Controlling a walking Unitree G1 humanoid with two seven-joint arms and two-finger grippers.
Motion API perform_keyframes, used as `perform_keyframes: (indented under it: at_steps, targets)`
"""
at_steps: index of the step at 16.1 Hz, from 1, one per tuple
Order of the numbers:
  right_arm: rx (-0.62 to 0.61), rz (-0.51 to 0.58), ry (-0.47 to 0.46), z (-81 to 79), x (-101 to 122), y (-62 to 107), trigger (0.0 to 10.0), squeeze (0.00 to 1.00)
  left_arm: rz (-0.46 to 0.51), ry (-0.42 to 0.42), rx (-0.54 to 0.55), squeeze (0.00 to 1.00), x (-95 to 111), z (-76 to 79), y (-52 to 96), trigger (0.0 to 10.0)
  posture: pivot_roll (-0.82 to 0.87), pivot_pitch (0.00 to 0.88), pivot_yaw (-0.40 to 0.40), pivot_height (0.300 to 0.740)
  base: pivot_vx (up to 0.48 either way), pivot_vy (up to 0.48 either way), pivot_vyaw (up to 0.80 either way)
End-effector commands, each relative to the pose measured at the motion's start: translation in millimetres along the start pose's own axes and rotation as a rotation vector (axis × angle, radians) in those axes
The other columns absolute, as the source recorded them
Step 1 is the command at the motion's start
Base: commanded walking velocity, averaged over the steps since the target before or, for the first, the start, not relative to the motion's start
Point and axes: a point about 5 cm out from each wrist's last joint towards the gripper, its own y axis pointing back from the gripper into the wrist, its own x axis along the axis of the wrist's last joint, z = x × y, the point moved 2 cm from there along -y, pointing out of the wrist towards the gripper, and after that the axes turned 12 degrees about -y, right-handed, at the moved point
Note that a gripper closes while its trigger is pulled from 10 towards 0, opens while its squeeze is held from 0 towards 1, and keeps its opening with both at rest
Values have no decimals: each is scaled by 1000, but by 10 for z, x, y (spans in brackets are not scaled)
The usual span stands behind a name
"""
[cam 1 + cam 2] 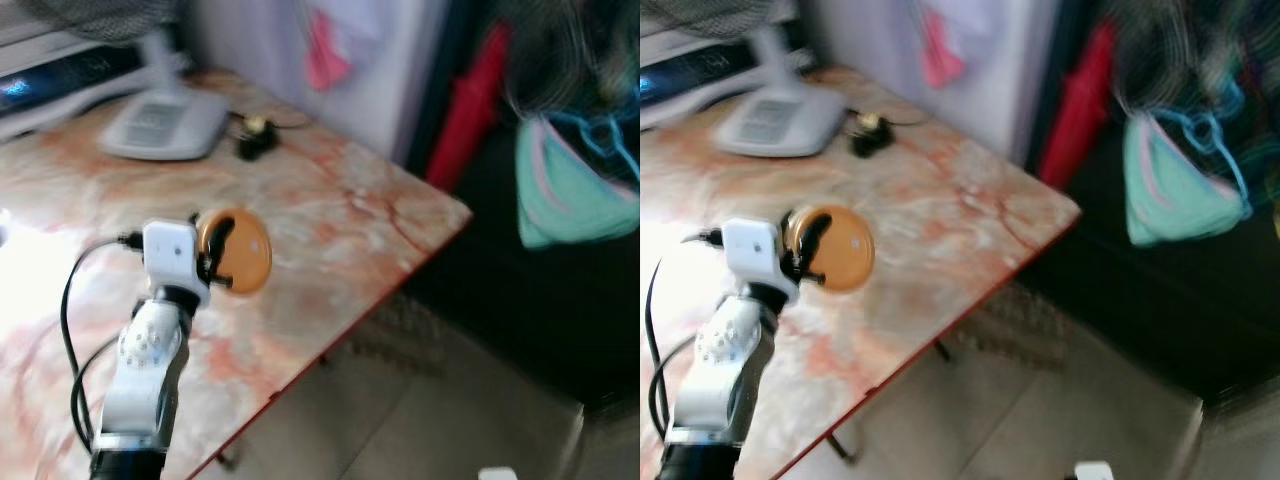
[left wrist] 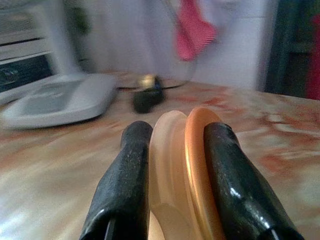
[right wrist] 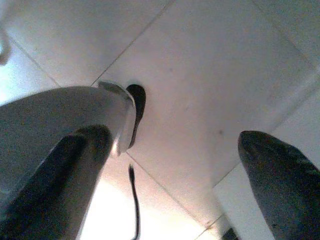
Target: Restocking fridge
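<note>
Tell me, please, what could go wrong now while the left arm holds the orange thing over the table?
1. The left gripper pinches the round orange lidded container by its flat faces, so it may slip out.
2. If dropped, it could roll off the marble-patterned table edge.
3. Blurred head views may hinder aiming.

A lived-in home: marble-patterned table (image 1: 330,215), desk fan base (image 1: 165,122), hanging clothes (image 1: 565,190), tiled floor (image 1: 470,420).

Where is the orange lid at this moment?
The orange lid is held edge-on in the left gripper, above the marble table at the robot's left, nearer to the robot than the fan base.
</note>
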Motion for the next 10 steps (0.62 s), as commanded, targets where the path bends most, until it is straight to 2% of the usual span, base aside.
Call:
perform_keyframes:
  at_steps: [1,5,10]
  targets:
    - [10,-41,-6,-40,-126,10,10000,0,19,1,-9,0,42,9,9,10000,-22,121,36,740,0,0,-800]
    - [10,-41,-6,-38,-126,10,10000,0,13,8,-21,0,32,30,14,10000,-22,122,37,740,0,0,0]
    - [4,-38,-12,-39,-128,10,10000,0,7,18,-51,0,12,84,23,10000,-22,124,39,740,0,0,-800]
